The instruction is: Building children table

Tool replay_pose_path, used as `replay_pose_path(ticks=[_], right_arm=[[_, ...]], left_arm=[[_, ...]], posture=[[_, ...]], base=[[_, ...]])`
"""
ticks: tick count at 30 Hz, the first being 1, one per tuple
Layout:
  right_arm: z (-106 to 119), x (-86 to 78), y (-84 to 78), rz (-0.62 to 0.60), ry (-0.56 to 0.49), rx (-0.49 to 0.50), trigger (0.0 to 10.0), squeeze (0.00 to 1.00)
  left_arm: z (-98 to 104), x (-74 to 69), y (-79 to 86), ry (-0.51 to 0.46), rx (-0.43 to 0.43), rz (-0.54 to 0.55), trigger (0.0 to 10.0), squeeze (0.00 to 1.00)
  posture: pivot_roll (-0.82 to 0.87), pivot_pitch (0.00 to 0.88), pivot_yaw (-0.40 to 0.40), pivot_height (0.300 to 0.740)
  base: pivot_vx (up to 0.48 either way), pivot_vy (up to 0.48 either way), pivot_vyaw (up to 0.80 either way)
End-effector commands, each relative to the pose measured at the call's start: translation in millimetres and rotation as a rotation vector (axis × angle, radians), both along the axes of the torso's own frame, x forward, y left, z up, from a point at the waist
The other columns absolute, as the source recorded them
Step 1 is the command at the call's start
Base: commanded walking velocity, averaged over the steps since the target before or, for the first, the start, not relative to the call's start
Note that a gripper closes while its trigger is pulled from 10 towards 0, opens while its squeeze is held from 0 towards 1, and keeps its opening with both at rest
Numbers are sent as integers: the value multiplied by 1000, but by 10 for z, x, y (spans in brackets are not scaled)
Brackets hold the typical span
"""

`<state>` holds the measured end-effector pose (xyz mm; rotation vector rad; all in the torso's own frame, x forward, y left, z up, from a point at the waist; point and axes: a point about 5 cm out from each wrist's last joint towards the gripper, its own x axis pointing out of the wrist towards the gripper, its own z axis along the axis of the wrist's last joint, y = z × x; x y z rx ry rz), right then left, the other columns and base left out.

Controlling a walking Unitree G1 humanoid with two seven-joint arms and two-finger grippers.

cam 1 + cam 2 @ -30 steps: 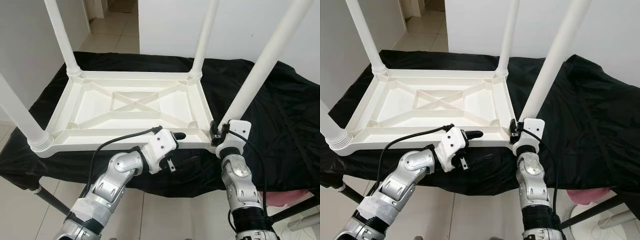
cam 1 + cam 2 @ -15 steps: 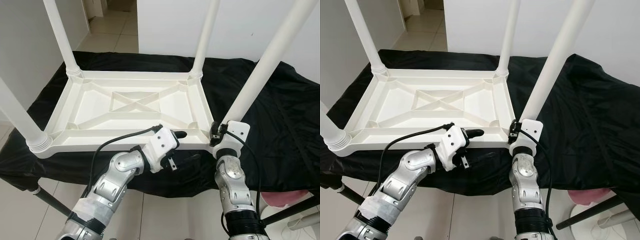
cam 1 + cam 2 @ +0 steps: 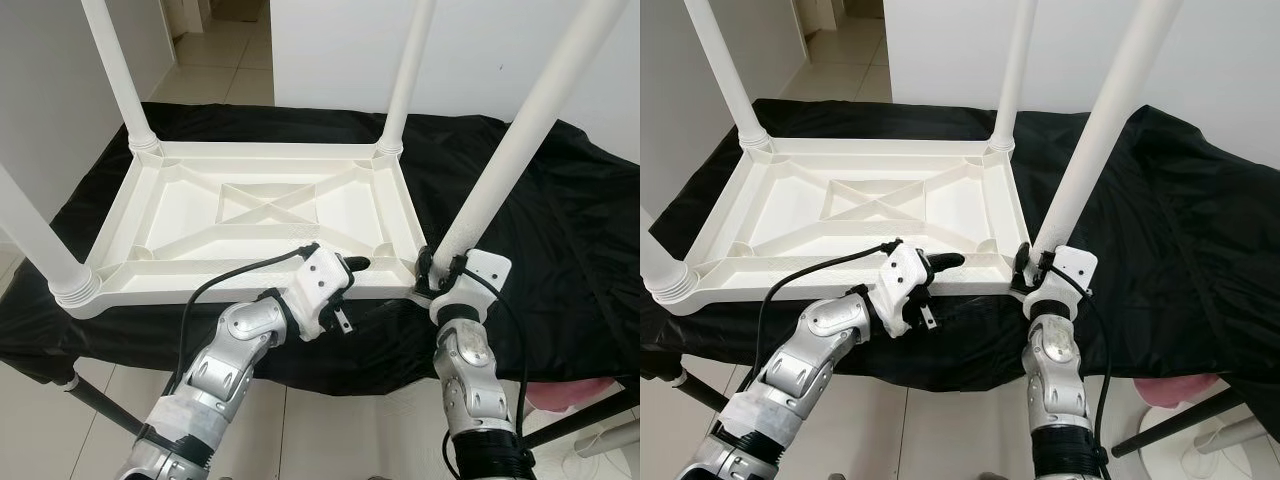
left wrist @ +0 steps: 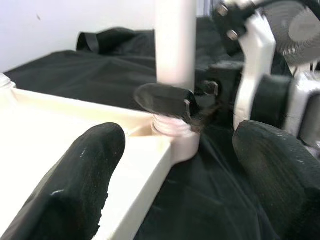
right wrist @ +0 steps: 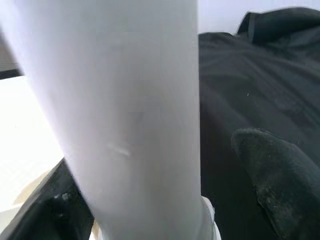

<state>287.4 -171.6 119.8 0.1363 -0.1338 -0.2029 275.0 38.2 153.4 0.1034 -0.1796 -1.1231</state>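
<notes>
- Fingers (image 5: 272,172) of the right gripper (image 3: 432,270) sit on either side of the near right leg (image 3: 505,150) at its base, open around it.
- Left gripper (image 3: 345,290) — fingers spread — straddles the near rim of the upturned white table (image 3: 260,215), which lies on a black cloth (image 3: 560,230).

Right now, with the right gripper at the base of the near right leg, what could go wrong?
1. The right gripper straddles the near right leg low at its socket; a sideways push could tilt the tall leg.
2. The upturned tabletop lies near the front edge of the black cloth; pulling might slide it off.
3. The left gripper, open at the near rim, could get pinched.
</notes>
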Motion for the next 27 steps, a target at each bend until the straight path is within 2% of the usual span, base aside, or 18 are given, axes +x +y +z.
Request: replay_pose_path(ticks=[1,9,11,14,16,17,19,23,24,25,27], right_arm=[[0,-28,-15,7,-12,-5,10000,0],[10,-25,-12,80,-19,-33,10000,0],[9,14,-30,164,-15,-76,10000,0],[10,31,-49,195,-14,-93,10000,0],[22,66,-73,270,-17,-126,10000,0],[22,66,-73,270,-17,-126,10000,0],[38,94,-83,346,-21,-156,10000,0],[47,103,-86,376,-24,-173,10000,0],[54,116,-81,432,-24,-196,10000,0],[54,116,-81,432,-24,-196,10000,0],[75,188,-80,590,-11,-245,10000,0]], left_arm=[[-12,20,27,20,-22,100,10000,0],[-37,-10,8,1,-5,120,10000,0],[-23,-29,13,-9,-4,75,10000,0],[-21,-44,16,-10,3,45,10000,0],[-25,-81,24,-12,22,-10,10000,0],[-25,-81,24,-12,22,-10,10000,0],[-30,-105,31,-5,34,-37,10000,0],[-33,-113,31,-1,38,-44,10000,0],[-36,-118,30,3,42,-46,10000,0],[-36,-118,30,3,42,-46,10000,0],[-44,-128,35,3,56,-56,10000,0]], posture=[[-70,0,-17,740],[-79,0,-19,740],[-86,0,-17,740],[-86,0,-18,740],[-86,0,-13,740],[-86,0,-13,740],[-85,0,-9,740],[-85,0,-9,740],[-85,0,-3,740],[-85,0,-3,740],[-81,0,3,740]], base=[[0,0,0],[0,0,0],[0,0,0],[0,0,0],[0,0,0],[0,0,0],[0,0,0],[0,0,0],[0,0,0],[0,0,0],[0,0,0]])
